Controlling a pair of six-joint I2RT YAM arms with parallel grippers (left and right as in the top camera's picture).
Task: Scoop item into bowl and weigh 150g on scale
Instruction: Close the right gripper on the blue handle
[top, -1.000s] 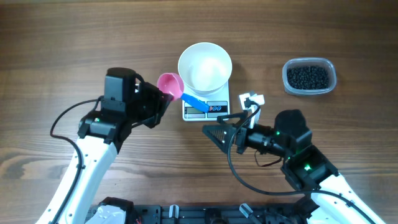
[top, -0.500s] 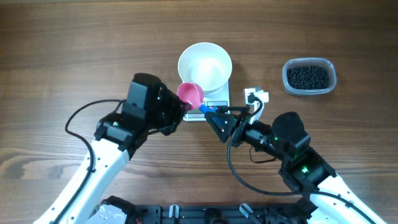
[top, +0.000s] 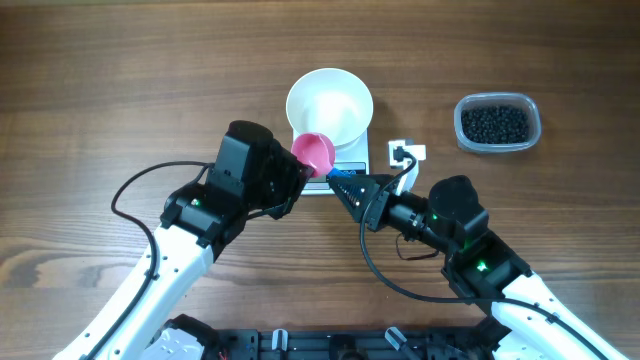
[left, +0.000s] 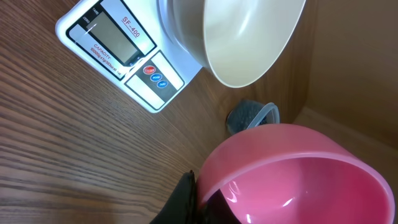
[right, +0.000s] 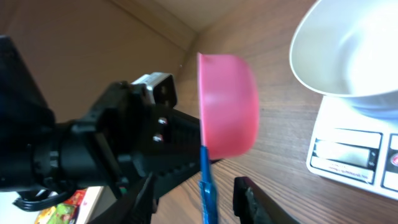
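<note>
Beads (top: 495, 122) all lie in the tub (top: 463, 128), well out to the right of the right pincer (top: 346, 186); none have been scooped. The bowl (top: 330, 108) sits empty on the scale (top: 356, 156), just beyond both pincers. Between them, the left pincer (top: 298, 172) is pressed together on the scoop (top: 314, 152).

Left wrist: the scoop's cup, just past the finger (left: 184, 198), holds nothing, and the scale's display (left: 115, 38) looks blank.

Right wrist: the fingers (right: 254, 200) stand spread either side of the blue handle (right: 206, 186), apparently not touching it. All scooping and weighing are left to do.
</note>
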